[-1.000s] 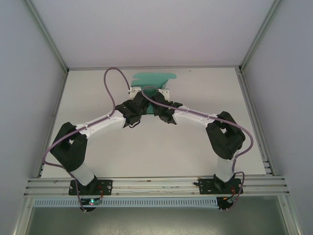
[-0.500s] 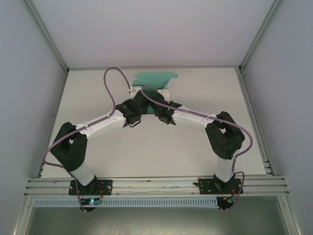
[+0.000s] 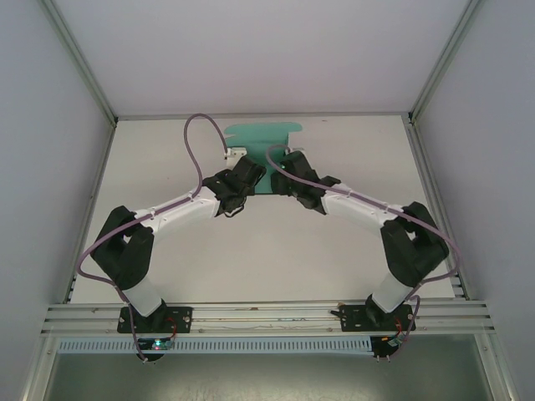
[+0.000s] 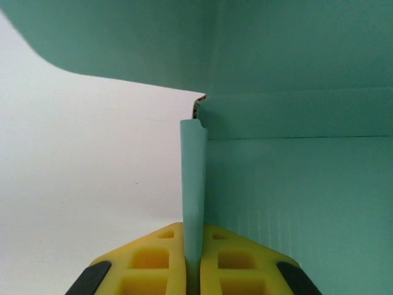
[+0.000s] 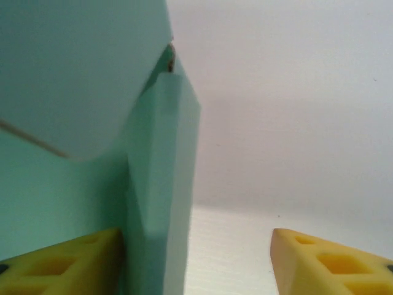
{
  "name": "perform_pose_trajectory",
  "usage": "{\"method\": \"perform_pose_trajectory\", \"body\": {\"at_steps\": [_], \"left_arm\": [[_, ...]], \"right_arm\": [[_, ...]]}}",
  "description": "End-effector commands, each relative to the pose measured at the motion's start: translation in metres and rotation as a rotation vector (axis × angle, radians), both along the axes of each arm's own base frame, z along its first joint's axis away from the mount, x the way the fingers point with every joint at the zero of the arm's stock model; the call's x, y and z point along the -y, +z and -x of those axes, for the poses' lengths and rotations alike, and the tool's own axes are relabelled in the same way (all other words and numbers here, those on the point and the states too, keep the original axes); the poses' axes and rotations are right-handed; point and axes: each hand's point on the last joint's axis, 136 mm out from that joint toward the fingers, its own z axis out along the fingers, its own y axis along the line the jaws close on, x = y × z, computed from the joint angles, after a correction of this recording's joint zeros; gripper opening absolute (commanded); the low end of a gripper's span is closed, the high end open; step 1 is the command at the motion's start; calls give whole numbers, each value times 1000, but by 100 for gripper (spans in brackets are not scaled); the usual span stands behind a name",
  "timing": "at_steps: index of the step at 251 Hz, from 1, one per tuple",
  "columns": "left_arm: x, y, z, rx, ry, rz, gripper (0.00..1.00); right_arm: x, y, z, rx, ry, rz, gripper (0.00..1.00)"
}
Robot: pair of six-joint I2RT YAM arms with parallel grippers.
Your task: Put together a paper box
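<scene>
From above, the paper box (image 3: 263,132) lies at 12 o'clock on the table (image 3: 251,251). The left gripper (image 3: 251,175) is at its 7 o'clock and the right gripper (image 3: 280,171) at its 5 o'clock.

In the left wrist view, the left gripper (image 4: 193,270) pinches the box's upright flap (image 4: 193,184).

In the right wrist view, the right gripper (image 5: 196,264) stands wide, its 9 o'clock finger (image 5: 61,264) against the box.
</scene>
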Motion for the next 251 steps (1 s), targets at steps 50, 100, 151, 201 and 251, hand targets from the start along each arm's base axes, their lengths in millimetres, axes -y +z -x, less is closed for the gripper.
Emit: {"method": "perform_pose_trajectory", "body": {"at_steps": [50, 100, 151, 201, 251], "left_arm": [[4, 7, -1, 26, 4, -5, 0], [2, 8, -1, 32, 7, -13, 0], [0, 3, -2, 23, 16, -24, 0], [-1, 3, -3, 18, 24, -7, 0], [3, 6, -2, 25, -1, 16, 0]], "right_arm": [[-2, 27, 14, 75, 37, -183, 88], [13, 14, 17, 38, -6, -158, 86], [1, 51, 36, 128, 141, -329, 92], [48, 60, 51, 199, 29, -440, 97], [66, 39, 36, 131, -25, -507, 89]]}}
